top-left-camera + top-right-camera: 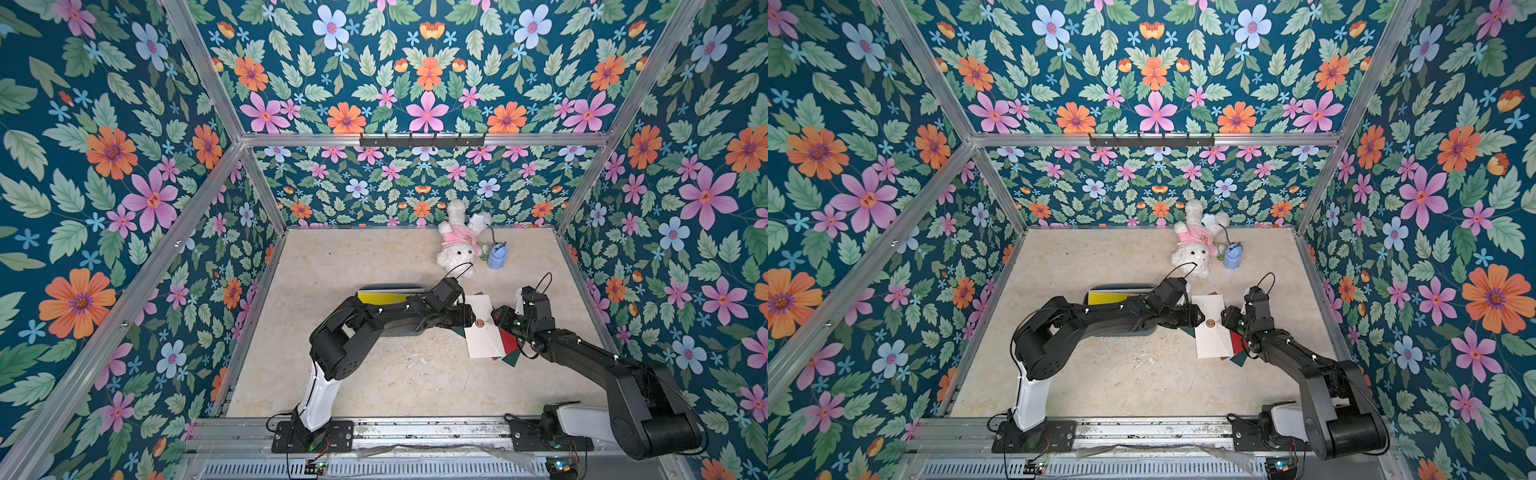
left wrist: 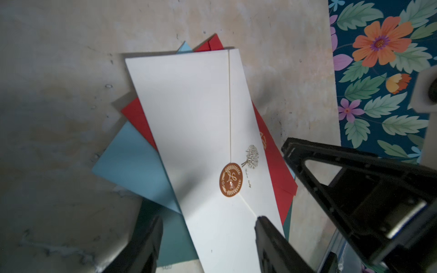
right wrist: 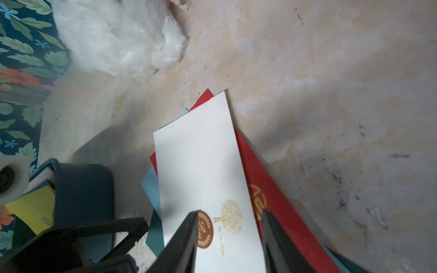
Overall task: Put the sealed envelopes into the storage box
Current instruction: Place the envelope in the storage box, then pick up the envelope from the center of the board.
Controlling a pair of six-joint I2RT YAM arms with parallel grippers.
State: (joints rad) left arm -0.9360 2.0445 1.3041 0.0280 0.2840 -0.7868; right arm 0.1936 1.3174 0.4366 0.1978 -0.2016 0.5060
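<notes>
Top view: left claw (image 1: 468, 316) and right claw (image 1: 497, 319) flank white envelope (image 1: 484, 332) topping pile (image 1: 508, 345); storage box (image 1: 390, 287) behind left claw.
Left wrist: jaws apart, envelope beneath.
Right wrist: jaws apart, same envelope beneath.
Likely light, thin, slippery; pinch overhanging edge.

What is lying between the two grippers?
The white sealed envelope lies between the left gripper and the right gripper; both top views show it.
</notes>
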